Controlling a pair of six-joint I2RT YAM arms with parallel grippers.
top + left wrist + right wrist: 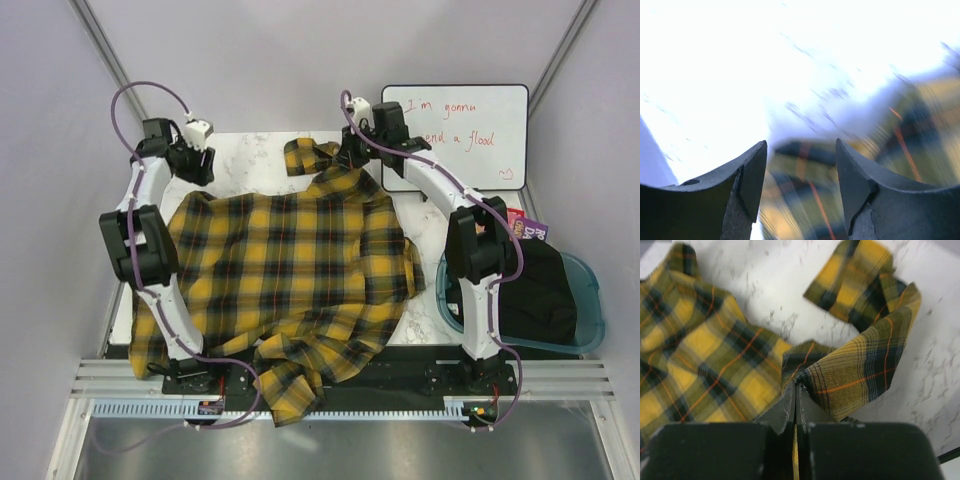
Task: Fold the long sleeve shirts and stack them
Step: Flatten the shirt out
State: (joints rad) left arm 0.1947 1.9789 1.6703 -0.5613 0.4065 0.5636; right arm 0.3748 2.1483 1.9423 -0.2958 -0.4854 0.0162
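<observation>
This is a robotics lab, a closed test cell rather than a home or a shop. Plain pale panels (300,60) wall in a small marble-patterned table (250,160) on the left, back and right. A left arm (150,255) and a right arm (480,250) are bolted to a metal rail (570,378) at the near edge, with purple cables (148,84) looping off them and a slotted cable tray (330,410) below. A whiteboard (490,110) with red handwriting sits at the back right, a blue plastic bin (596,300) stands on the table, and a plaid shirt (290,250) lies spread on the tabletop

Overhead + 2 close wrist cams share shirt (300,260).
</observation>
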